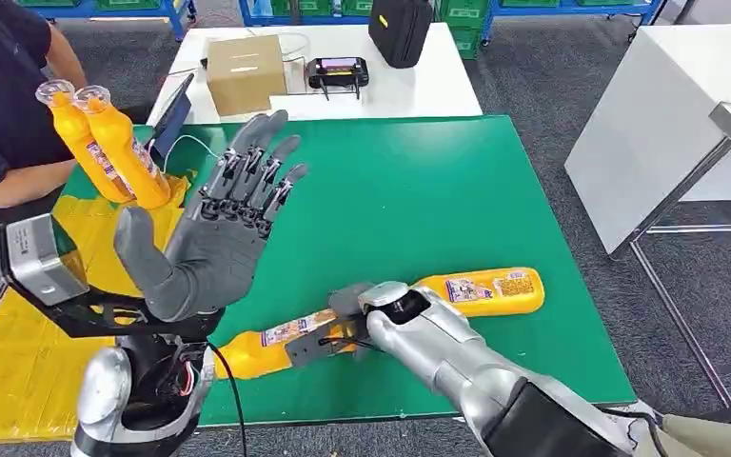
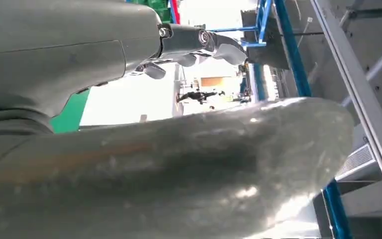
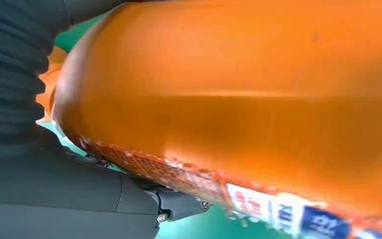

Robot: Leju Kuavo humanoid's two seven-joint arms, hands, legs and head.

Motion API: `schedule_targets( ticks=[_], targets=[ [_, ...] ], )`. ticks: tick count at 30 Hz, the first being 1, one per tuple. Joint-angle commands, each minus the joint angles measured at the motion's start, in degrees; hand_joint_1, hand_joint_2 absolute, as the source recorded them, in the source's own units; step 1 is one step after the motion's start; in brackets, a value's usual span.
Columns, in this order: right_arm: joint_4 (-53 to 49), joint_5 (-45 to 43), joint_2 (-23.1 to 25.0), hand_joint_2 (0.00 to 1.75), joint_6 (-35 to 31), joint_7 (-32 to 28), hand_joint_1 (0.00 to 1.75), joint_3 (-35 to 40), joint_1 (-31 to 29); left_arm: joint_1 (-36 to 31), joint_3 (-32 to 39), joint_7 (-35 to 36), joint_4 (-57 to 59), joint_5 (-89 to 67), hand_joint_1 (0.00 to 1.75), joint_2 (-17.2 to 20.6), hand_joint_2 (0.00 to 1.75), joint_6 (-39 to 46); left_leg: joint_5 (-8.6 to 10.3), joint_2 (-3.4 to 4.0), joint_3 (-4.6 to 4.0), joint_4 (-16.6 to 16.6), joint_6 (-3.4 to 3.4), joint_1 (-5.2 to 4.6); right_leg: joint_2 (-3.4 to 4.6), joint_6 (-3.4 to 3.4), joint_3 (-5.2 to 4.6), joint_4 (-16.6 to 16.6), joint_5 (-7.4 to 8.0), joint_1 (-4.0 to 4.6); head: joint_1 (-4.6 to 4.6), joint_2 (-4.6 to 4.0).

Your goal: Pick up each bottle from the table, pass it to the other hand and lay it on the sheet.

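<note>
On green table (image 1: 438,171), near front edge: two orange bottles lying on their sides, almost end to end. Nearer bottle (image 1: 271,343) gripped near its base by right hand (image 1: 338,328), fingers clamped on it, orange body and label close up in right wrist view (image 3: 238,99). Farther bottle (image 1: 481,290) just beside right wrist, untouched. Above table's left part: left hand (image 1: 219,233) raised, upright, fingers apart, holding nothing. At left edge: yellow sheet (image 1: 19,371); two more orange bottles (image 1: 105,143) upright on it, person's arm behind them. On white table behind: cardboard box (image 1: 245,71), handheld controller (image 1: 338,71).
</note>
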Motion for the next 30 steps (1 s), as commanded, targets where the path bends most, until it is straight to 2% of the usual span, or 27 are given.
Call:
schedule_targets(
  ticks=[1, 4, 6, 8, 9, 12, 15, 21, 24, 30],
  targets=[
    [2.93, -1.95, -2.12, 1.75, -1.94, 3.49, 1.75, 0.62, 5.8, -1.31, -0.51, -0.59, 1.36, -0.43, 0.0, 0.91, 0.0, -0.16, 0.21, -0.33, -0.26, -0.12, -0.02, 0.05, -0.03, -0.06, -0.13, -0.19, 0.17, 0.06, -0.02, 0.0],
    [1.52, -9.7, -0.41, 1.75, -8.33, 8.08, 1.75, -8.51, 5.98, -0.15, 0.77, 0.3, -0.38, -0.95, 0.0, 0.78, 0.0, 0.37, 0.24, -0.4, -0.31, -0.13, -0.03, 0.07, -0.07, -0.08, -0.16, -0.21, 0.17, 0.07, 0.0, 0.0],
    [-2.14, -12.83, -0.93, 1.75, -12.7, 9.71, 1.75, -12.08, 7.11, 0.81, 1.5, 0.98, -2.14, -1.43, 0.0, 0.99, 0.0, 1.08, 0.05, -0.1, -0.15, 0.03, -0.02, 0.04, 0.09, -0.05, -0.09, 0.01, 0.06, 0.04, 0.0, 0.0],
    [-6.11, -16.64, -2.1, 1.75, -15.57, 10.18, 1.75, -15.87, 9.14, 1.7, 2.4, 0.9, -3.36, -2.43, 0.0, 1.14, 0.0, 2.21, 0.3, -0.27, -0.59, -0.08, -0.05, 0.05, 0.14, -0.11, -0.47, -0.1, 0.27, 0.07, 0.0, 0.0],
    [-9.03, -17.2, -3.19, 1.75, -17.05, 10.52, 1.75, -16.15, 10.33, 2.03, 3.15, 0.07, -4.06, -5.31, 0.0, 1.01, 0.0, 4.02, 0.19, -0.24, -0.41, -0.09, -0.04, 0.07, 0.08, -0.07, 0.03, -0.13, 0.2, 0.08, 0.02, 0.0],
    [-12.12, -19.4, -4.01, 1.75, -18.92, 10.84, 1.75, -18.02, 12.1, 1.94, 4.9, -0.99, -4.57, -8.79, 0.0, 0.54, 0.0, 6.87, 0.16, -0.16, -0.34, 0.01, -0.01, 0.01, 0.05, -0.01, 0.18, 0.01, 0.1, 0.02, 0.02, 0.0],
    [-15.41, -22.99, -4.04, 1.75, -20.8, 10.77, 1.75, -20.56, 13.93, 1.42, 8.55, -2.64, -4.03, -10.85, 0.0, -0.51, 0.0, 12.47, 0.24, -0.22, -0.54, 0.0, -0.02, 0.03, 0.01, 0.03, 0.16, -0.02, 0.17, 0.04, 0.02, 0.0],
    [-17.15, -23.76, -4.06, 1.75, -22.02, 11.34, 1.75, -20.61, 14.51, 1.29, 10.65, -3.72, -2.92, -10.12, 0.0, -0.83, 0.0, 15.48, 0.27, -0.25, -0.92, 0.02, 0.02, 0.02, 0.01, 0.01, -0.18, 0.02, 0.2, 0.04, 0.0, 0.0],
    [-17.87, -24.54, -4.39, 1.75, -22.88, 11.93, 1.75, -20.12, 14.75, 0.96, 11.74, -3.84, -0.94, -8.5, 0.0, 0.26, 0.0, 17.6, 0.26, -0.22, -1.01, 0.01, 0.03, 0.0, 0.01, -0.05, -0.26, 0.01, 0.23, 0.02, 0.04, 0.0],
    [-22.4, -25.51, -4.94, 1.75, -30.04, 10.46, 1.75, -21.97, 17.68, 1.74, 12.46, -3.72, 0.3, -8.53, 0.0, 0.82, 0.0, 19.34, 0.28, -0.25, -1.23, -0.01, 0.02, -0.01, -0.04, -0.05, -0.51, 0.0, 0.24, 0.02, 0.02, 0.0]
  ],
)
